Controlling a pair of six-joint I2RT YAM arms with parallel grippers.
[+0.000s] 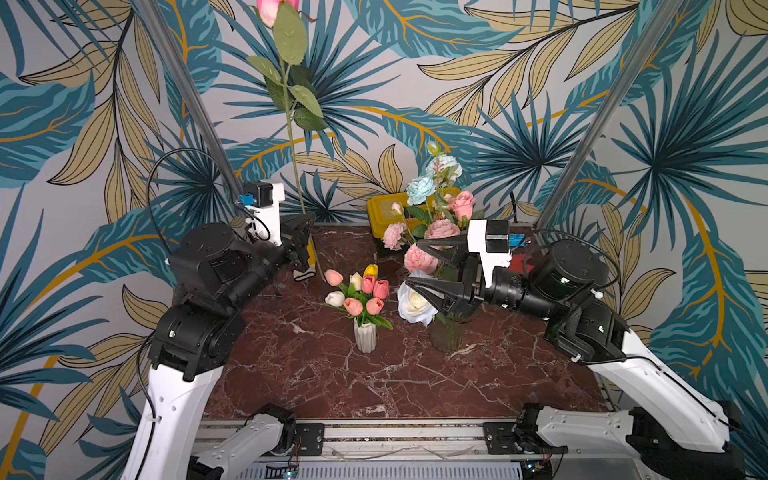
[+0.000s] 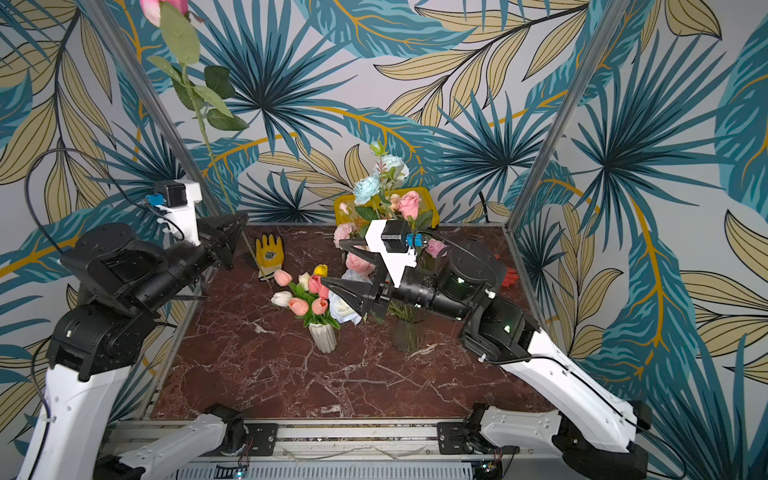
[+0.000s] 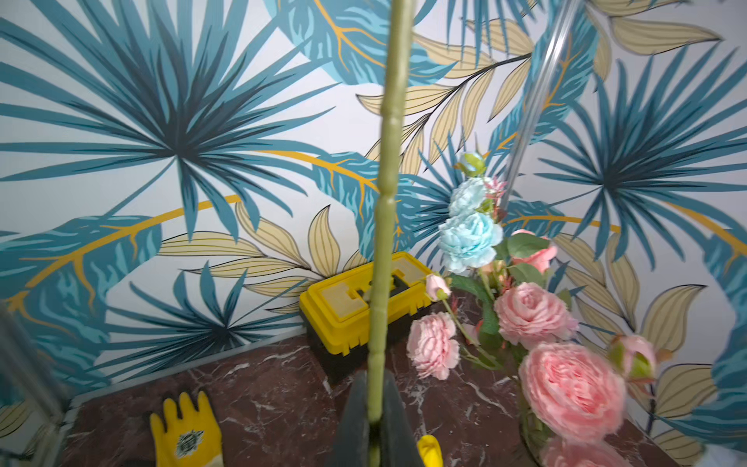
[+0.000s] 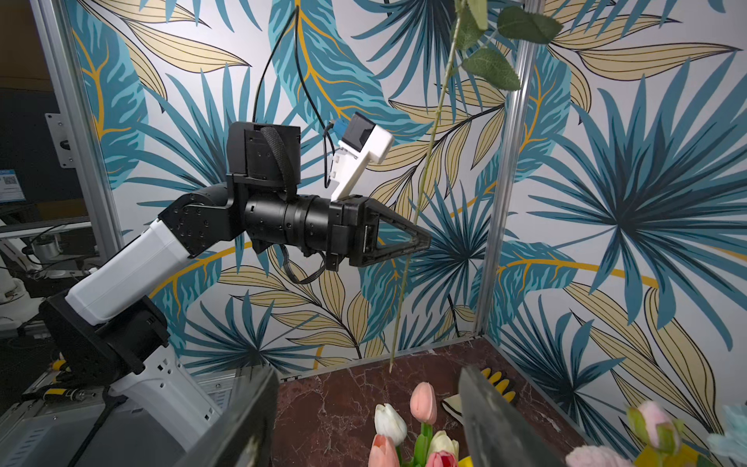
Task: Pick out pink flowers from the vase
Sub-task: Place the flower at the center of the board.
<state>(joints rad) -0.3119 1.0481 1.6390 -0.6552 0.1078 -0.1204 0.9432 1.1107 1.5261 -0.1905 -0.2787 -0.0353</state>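
Observation:
My left gripper (image 1: 305, 243) is shut on the lower green stem of a long pink rose (image 1: 270, 10), which it holds upright at the back left; in the left wrist view the stem (image 3: 382, 250) rises from between the shut jaws. The stem's foot hangs just above the table. The glass vase (image 1: 446, 334) holds pink flowers, among them a peony (image 1: 419, 258) and a rose (image 1: 463, 203), along with pale blue blooms and a white rose. My right gripper (image 1: 412, 262) is open beside this bouquet, with nothing between its fingers. A small white vase (image 1: 365, 337) holds coral-pink tulips (image 1: 354, 306).
A yellow toolbox (image 1: 386, 216) stands against the back wall behind the bouquet. A yellow glove (image 2: 268, 251) lies at the back left under the held stem. Metal frame posts (image 1: 195, 104) slant up at both back corners. Patterned walls close in the marble table (image 1: 332, 386).

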